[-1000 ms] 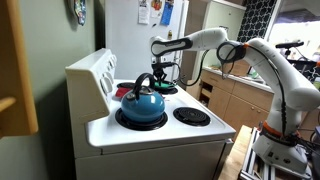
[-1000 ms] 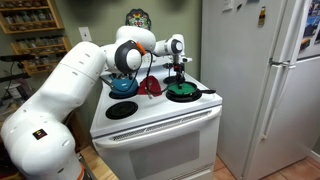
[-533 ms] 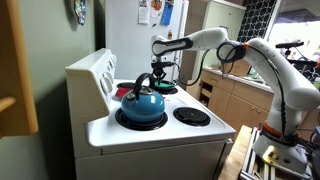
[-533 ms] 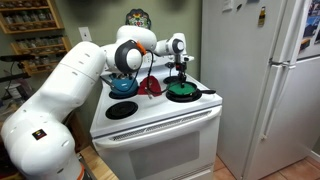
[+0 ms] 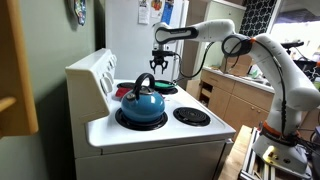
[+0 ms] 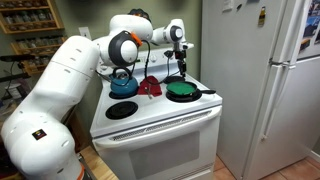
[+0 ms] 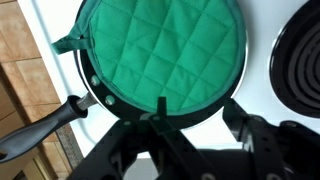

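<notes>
A round green quilted pot holder (image 7: pixel 160 45) lies on a black pan (image 7: pixel 88 76) on the stove's front burner, with the pan's handle (image 7: pixel 40 130) pointing away to the side. My gripper (image 7: pixel 185 125) hangs above its near edge, open, with nothing between the fingers. In both exterior views the gripper (image 5: pixel 161 62) (image 6: pixel 182 68) is raised clear of the pot holder (image 6: pixel 182 88). A blue kettle (image 5: pixel 142 103) stands on the neighbouring burner.
A white stove (image 6: pixel 160 120) has a bare coil burner (image 5: pixel 191 116) at the front and another (image 7: pixel 300 50) beside the pan. A red item (image 6: pixel 150 87) lies between the kettle and the pan. A white fridge (image 6: pixel 265 80) stands beside the stove, and wooden cabinets (image 5: pixel 235 100) are close by.
The gripper was shut low on the green pot holder; now it has opened and risen above it. The pot holder stays on the pan.
</notes>
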Available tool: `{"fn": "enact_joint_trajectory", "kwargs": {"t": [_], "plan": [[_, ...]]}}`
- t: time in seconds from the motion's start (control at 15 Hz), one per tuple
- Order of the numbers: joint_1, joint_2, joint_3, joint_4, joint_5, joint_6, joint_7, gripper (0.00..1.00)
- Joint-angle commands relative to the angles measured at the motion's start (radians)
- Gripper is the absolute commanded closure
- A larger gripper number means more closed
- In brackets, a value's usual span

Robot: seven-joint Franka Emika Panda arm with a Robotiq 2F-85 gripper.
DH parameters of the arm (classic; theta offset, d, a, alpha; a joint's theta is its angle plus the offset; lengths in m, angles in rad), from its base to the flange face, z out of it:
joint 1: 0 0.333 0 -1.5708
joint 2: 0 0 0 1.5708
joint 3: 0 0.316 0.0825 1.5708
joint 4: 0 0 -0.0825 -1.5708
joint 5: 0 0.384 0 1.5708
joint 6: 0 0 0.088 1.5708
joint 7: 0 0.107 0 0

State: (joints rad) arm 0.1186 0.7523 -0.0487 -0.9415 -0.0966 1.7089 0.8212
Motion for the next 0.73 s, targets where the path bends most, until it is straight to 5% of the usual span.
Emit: {"fn": "enact_joint_trajectory", "kwargs": {"t": [0.0,0.13,0.67], "plan": [[-0.008,-0.087,-0.001,-0.037,0.018,-0.001,0.038,0.07],[-0.007,-0.12,-0.012,-0.038,0.01,-0.005,0.082,0.0],[-0.004,-0.126,-0.027,-0.006,-0.005,-0.017,0.12,0.0]]}}
